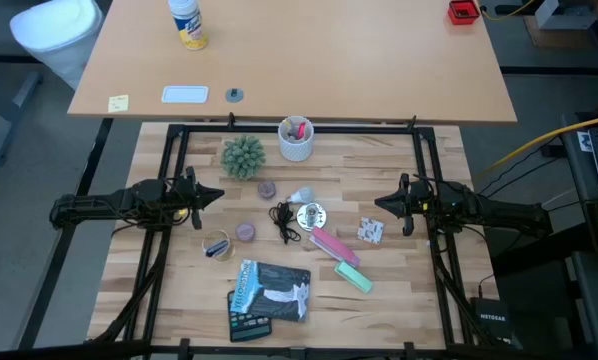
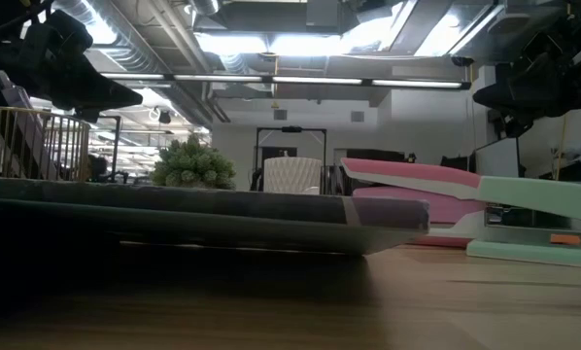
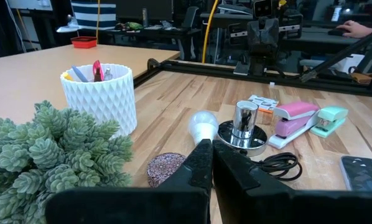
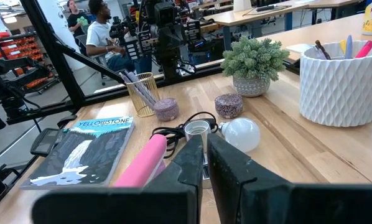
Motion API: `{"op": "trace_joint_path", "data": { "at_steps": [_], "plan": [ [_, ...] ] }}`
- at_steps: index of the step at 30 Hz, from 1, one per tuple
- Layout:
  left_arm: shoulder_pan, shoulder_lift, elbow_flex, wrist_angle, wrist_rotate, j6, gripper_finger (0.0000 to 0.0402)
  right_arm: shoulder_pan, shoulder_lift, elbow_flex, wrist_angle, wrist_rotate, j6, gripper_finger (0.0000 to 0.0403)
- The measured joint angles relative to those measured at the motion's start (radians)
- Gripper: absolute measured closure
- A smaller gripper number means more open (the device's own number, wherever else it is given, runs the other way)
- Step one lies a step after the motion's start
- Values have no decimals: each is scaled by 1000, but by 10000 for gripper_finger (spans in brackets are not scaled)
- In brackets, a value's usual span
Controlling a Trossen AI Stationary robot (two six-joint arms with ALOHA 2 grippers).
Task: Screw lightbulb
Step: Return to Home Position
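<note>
Nearest the low camera, one Yellowstone book [image 2: 203, 209] lies propped partly on a black calculator, filling the foreground, with two staplers behind it: one pink stapler [image 2: 417, 190] and one mint-green stapler [image 2: 533, 219].

From above, the single lightbulb [image 1: 299, 195] lies on its side at mid-counter. It sits just beside the one shiny lamp base [image 1: 311, 214], out of the socket and held by nothing. One black cord [image 1: 282, 220] is bunched against the base.

Behind them stand one white cup of pens [image 1: 296, 140] and one small artificial plant [image 1: 243, 156]. Two round purplish tins rest near the bulb, one [image 1: 267, 188] beside it and one [image 1: 245, 231] nearer the book. One gold wire holder [image 1: 217, 246] and one small card packet [image 1: 370, 230] complete the spread.

Both arms hang raised at the counter's sides, well apart from the bulb. The left tool [image 1: 214, 195] has its fingers [image 3: 195, 163] pressed together and grips nothing. The right tool [image 1: 382, 203] is closed to a thin slit, its fingers [image 4: 226, 158] likewise empty.
</note>
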Motion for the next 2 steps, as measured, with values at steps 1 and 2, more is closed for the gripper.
{"op": "trace_joint_path", "data": {
  "at_steps": [1, 2],
  "plan": [
    [0, 0, 0, 0, 0, 0, 398, 0, 0, 0, 0, 0, 0, 375],
    [0, 0, 0, 0, 0, 0, 398, 0, 0, 0, 0, 0, 0, 375]
  ]
}}
